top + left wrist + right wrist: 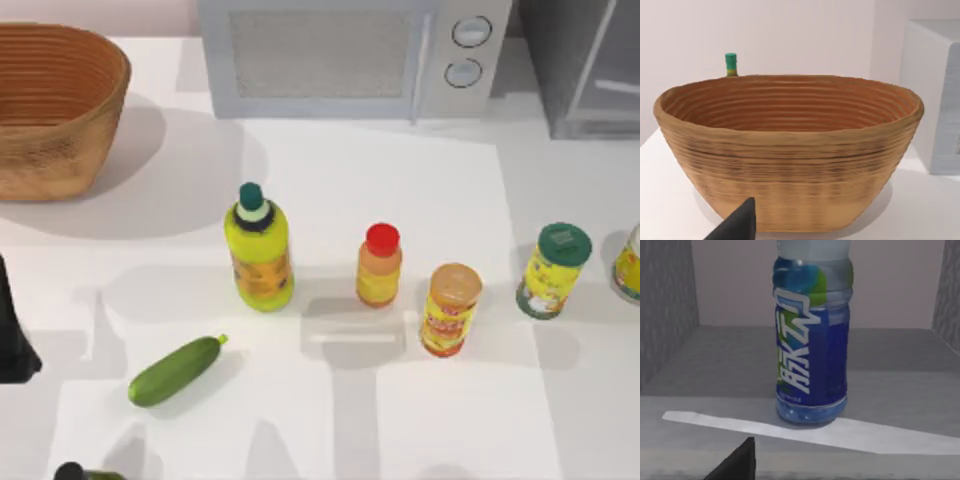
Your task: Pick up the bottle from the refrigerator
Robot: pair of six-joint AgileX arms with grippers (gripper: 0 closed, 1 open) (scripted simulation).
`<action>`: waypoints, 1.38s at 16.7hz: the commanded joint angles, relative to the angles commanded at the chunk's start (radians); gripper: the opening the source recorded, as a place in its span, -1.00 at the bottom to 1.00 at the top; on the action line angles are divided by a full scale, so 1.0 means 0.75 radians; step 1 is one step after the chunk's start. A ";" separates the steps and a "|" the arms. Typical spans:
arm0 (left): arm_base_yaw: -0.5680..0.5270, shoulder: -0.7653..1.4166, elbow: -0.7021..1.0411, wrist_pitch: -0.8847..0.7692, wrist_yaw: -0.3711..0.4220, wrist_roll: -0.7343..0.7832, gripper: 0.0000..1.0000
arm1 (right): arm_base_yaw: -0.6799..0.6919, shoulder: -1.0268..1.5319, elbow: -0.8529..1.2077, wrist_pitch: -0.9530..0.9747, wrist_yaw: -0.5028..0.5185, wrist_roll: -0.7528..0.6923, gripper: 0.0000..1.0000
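Observation:
The bottle (812, 355) stands upright on the grey floor (890, 370) of the refrigerator in the right wrist view. It has a blue label with white lettering and a pale clear shoulder, and its cap is cut off. A dark part of my right gripper (737, 462) sits low in front of it, a short way off. In the top view the refrigerator (590, 70) is the grey cabinet at the back right. My left gripper (12, 345) is parked at the table's left edge, facing the basket.
A woven basket (50, 110) stands back left, beside a microwave (350, 55). Mid-table stand a yellow-green bottle (260, 250), an orange bottle (380, 265) and two cans (450, 310) (553, 270). A cucumber (175, 370) lies front left.

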 joint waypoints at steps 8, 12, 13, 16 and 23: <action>0.000 0.000 0.000 0.000 0.000 0.000 1.00 | 0.198 0.243 0.547 -0.298 0.218 -0.004 1.00; 0.000 0.000 0.000 0.000 0.000 0.000 1.00 | 0.230 0.272 0.618 -0.348 0.254 -0.005 1.00; 0.000 0.000 0.000 0.000 0.000 0.000 1.00 | 0.230 0.272 0.618 -0.348 0.254 -0.005 1.00; 0.000 0.000 0.000 0.000 0.000 0.000 1.00 | 0.225 0.268 0.617 -0.347 0.251 -0.004 1.00; 0.000 0.000 0.000 0.000 0.000 0.000 1.00 | 0.256 0.432 0.944 -0.504 0.282 -0.006 1.00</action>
